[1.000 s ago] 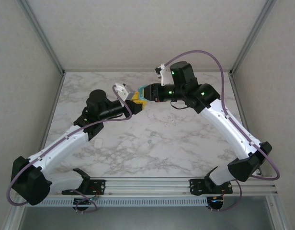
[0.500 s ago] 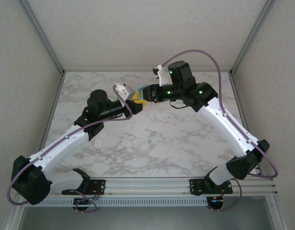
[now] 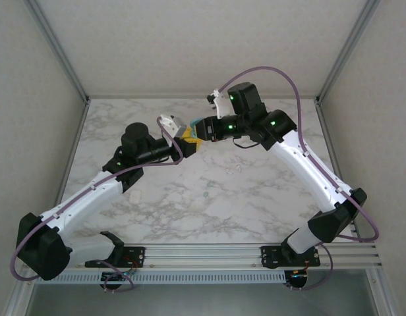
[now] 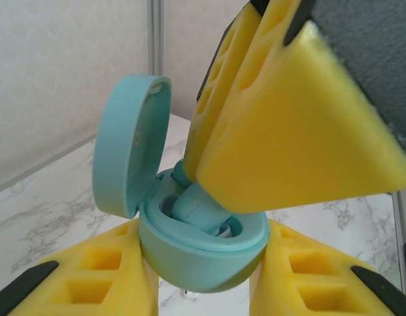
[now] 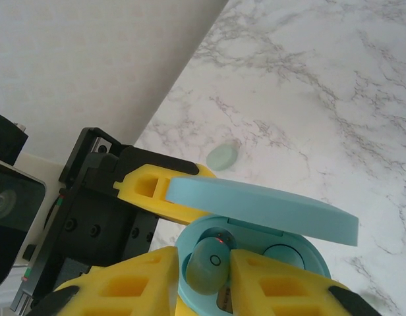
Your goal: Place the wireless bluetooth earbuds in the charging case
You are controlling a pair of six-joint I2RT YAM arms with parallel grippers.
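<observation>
Top view: over the back middle of the white marble-patterned table [image 3: 256, 197], the left gripper [image 3: 182, 141] and the right gripper [image 3: 195, 132] meet tip to tip. Their yellow foam-like fingers crowd round a small rounded teal plastic charging case [image 3: 191, 129], which is held clear of the tabletop. The case is too small here to tell which way it faces.

Left wrist view: the left gripper [image 4: 203, 280] is closed on the charging case [image 4: 190, 263], one yellow finger on each side of its bowl-shaped base. The case's mouth faces up. Its round lid [image 4: 127, 155] stands open, nearly upright on the left. The right gripper's yellow fingers [image 4: 289, 138] come down from above, pinching a smooth teal pebble-shaped earbud [image 4: 193, 204]. The earbud's long axis is steep and slightly tilted, and its lower end is inside the case's hollow.

Right wrist view: the right gripper [image 5: 203, 260] is clamped narrowly on the earbud [image 5: 206, 270], whose rounded face, with a small ring mark, looks back at the camera. It sits in the left well, under the lid. A pale mint pebble [image 5: 223, 157] lies on the marble beyond.
</observation>
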